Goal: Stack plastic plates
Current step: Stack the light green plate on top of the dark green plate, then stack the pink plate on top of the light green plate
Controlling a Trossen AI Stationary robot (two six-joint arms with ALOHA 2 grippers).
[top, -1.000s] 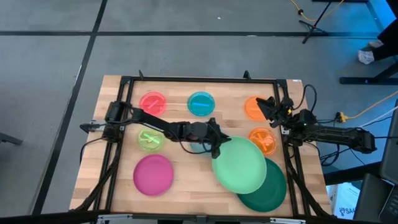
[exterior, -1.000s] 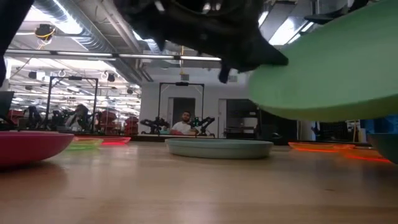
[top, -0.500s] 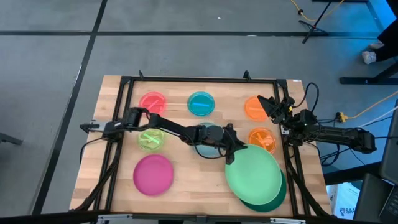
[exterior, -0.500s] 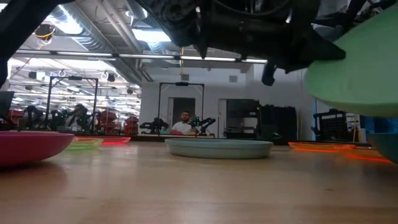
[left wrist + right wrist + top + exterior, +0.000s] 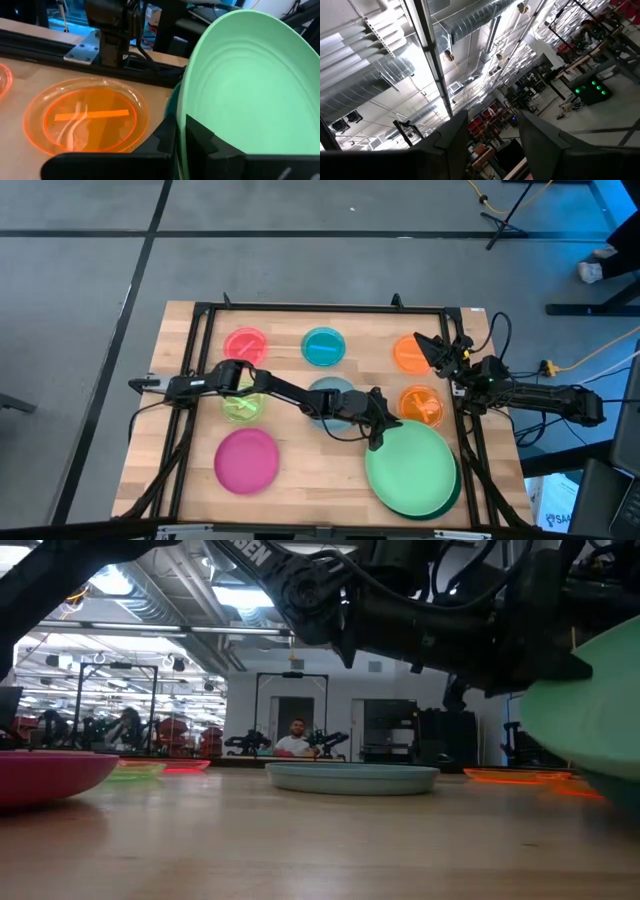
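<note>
My left gripper [image 5: 378,432] reaches across the middle of the table and is shut on the large mint green plate [image 5: 412,468]. That plate sits tilted over the dark green plate [image 5: 452,498], which lies near the table's right near corner and shows only as a crescent. The magenta plate [image 5: 247,460] lies flat at the near left. The grey-blue plate [image 5: 330,392] rests at the centre, partly under the arm. Small pink [image 5: 245,343], teal [image 5: 323,346], lime [image 5: 240,404] and two orange plates [image 5: 407,353] [image 5: 422,406] lie flat. My right gripper [image 5: 435,352] waits open at the far right. My left gripper pinches the mint green plate's rim [image 5: 181,117] on its side toward the table's centre, one finger [image 5: 201,134] inside the dish and one [image 5: 164,136] outside. The fingers come slanting from the left. The plate tilts, its right side high [image 5: 600,660]; whether its low side touches the dark green plate I cannot tell.
A black frame [image 5: 320,310] borders the wooden table [image 5: 300,480]. The nearer orange plate [image 5: 87,116] lies just beyond the mint plate, toward the far edge. The right arm [image 5: 530,392] stretches along the right side. A person [image 5: 297,738] sits in the room behind.
My left gripper has moved toward the table's right and near edges and downward, still shut on the mint green plate. The plate has travelled from beside the dark green plate to almost squarely over it and now sits lower. The grey-blue plate has come into view from under the arm.
</note>
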